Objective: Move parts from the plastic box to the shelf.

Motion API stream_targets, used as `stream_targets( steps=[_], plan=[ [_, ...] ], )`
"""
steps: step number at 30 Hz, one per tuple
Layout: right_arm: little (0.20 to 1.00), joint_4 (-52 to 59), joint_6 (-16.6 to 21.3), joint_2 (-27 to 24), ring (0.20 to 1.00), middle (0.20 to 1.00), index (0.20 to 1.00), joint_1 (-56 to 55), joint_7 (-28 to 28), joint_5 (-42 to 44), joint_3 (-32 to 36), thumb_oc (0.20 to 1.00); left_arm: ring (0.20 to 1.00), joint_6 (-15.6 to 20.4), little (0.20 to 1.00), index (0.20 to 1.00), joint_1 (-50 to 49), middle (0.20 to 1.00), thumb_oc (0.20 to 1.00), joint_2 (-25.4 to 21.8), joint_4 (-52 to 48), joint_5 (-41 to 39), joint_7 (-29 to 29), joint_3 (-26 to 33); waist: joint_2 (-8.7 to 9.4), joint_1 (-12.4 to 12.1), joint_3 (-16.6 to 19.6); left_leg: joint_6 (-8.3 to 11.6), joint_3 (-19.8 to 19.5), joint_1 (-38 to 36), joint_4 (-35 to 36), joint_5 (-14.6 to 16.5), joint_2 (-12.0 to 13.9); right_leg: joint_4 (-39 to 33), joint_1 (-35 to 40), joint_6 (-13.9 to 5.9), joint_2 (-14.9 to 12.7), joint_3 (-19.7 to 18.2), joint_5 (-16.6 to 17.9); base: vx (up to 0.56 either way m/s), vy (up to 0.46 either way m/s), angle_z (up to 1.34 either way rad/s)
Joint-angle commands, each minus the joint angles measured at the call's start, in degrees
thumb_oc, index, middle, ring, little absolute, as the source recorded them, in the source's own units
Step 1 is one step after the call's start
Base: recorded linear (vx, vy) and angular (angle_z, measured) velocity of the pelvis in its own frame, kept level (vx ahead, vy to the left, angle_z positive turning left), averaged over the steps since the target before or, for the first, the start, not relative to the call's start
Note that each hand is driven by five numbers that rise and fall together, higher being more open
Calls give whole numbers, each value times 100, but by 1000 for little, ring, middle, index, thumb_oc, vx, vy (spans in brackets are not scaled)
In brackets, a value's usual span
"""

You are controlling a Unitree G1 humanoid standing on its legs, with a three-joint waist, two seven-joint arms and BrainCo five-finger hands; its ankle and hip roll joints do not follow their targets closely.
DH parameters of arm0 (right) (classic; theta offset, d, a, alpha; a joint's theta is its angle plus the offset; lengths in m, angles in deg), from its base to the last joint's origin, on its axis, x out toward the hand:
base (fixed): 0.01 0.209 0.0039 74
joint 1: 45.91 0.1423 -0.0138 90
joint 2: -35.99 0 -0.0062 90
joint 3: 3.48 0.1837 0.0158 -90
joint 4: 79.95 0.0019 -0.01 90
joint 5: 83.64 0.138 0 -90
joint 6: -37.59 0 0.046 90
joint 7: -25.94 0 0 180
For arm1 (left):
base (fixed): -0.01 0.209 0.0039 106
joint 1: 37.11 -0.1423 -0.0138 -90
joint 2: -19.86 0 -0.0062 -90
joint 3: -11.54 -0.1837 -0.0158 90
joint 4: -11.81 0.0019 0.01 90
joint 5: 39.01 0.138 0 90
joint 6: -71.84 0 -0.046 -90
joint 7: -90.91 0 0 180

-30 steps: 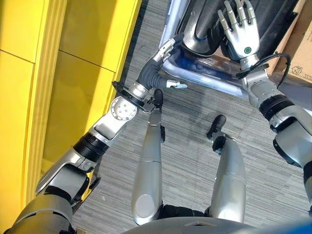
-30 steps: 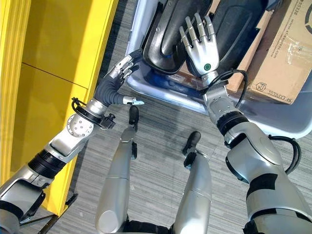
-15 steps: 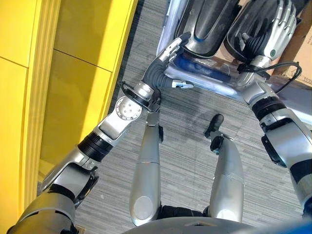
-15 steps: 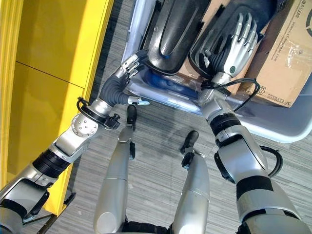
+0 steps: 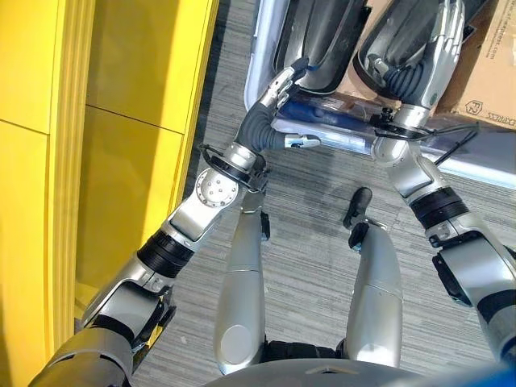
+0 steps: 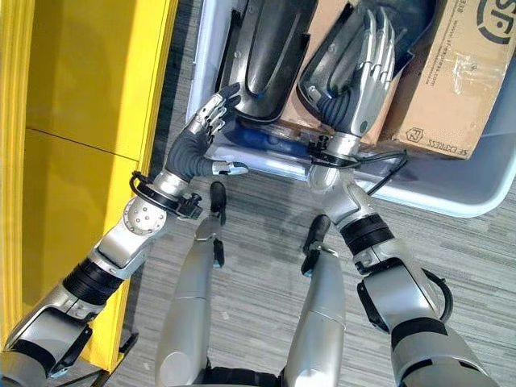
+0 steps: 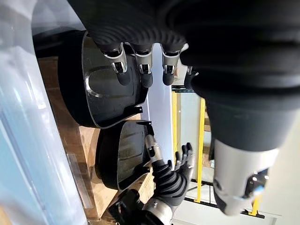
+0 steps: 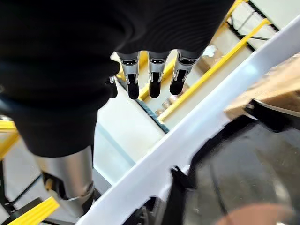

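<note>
Right eye view: right hand [image 6: 357, 89], fingers straight, over black part [image 6: 353, 50].

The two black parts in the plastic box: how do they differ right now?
The left black part has only the left hand at its near end, fingers fairly straight; the right black part has the right hand lying over it, fingers extended. The left one lies beside the plastic box wall, the right one next to the cardboard box. Both are dark, elongated, curved shells lying side by side.
</note>
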State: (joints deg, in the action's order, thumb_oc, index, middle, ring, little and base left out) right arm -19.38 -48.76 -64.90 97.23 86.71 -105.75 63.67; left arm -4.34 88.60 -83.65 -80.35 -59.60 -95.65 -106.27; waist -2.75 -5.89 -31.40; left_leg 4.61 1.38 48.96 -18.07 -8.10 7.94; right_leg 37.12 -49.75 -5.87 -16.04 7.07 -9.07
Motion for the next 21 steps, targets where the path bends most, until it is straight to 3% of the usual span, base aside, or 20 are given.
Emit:
stream_targets(
  steps=[1,5,13,18,21],
  plan=[
    [1000,305,51,-93,1000,1000,1000,46,233,-105,269,1000,1000,184,1000,1000,58,1000,1000,354,-499,236,27,157,-363,-93,160,-246,365,-104,-3,492,-286,137,98,124,494,333,118,0,0,0],
    [1000,516,141,69,1000,1000,1000,-219,229,717,490,1000,1000,231,1000,1000,-35,1000,1000,405,-524,329,-24,163,-343,-42,160,-240,407,-137,37,503,-277,78,117,121,525,307,122,0,0,0],
    [1000,647,295,667,1000,1000,1000,-769,-461,2815,863,1000,1000,191,1000,1000,-156,1000,1000,575,-600,530,-73,190,-342,29,160,-239,505,-209,150,499,-255,9,150,143,540,258,94,1,16,-2],
    [1000,485,326,847,1000,1000,1000,-786,-709,3395,996,1000,1000,125,1000,1000,-147,1000,1000,597,-640,512,-53,220,-348,3,160,-248,501,-207,150,487,-269,22,160,146,522,271,97,1,7,-3],
    [1000,479,63,859,1000,1000,1000,-735,-1001,3535,993,1000,1000,85,1000,1000,-128,1000,1000,594,-649,520,-20,238,-326,-13,160,-248,494,-187,140,464,-277,39,150,144,522,285,113,0,0,0]
  ],
)
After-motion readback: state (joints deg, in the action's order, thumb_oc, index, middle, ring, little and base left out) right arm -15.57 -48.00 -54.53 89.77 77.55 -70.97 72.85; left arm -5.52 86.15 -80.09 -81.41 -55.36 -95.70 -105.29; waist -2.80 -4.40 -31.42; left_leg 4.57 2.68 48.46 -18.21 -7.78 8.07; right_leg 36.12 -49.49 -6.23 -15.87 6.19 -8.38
